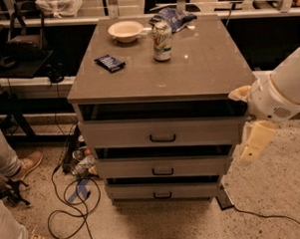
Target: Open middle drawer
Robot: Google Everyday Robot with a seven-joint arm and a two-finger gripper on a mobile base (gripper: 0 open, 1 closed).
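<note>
Gripper [255, 143] hung just right of the drawer stack [116, 135], holding nothing visible; released or clenched, couldn't tell. Middle drawer [163, 166] faced the camera, long axis left-right.

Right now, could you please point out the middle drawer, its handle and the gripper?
middle drawer [122, 169]: camera view, left part of its flat front.
handle [162, 171]: camera view, middle of the black pull.
gripper [253, 146]: camera view, pale lower end, right of the middle drawer and apart from it.
</note>
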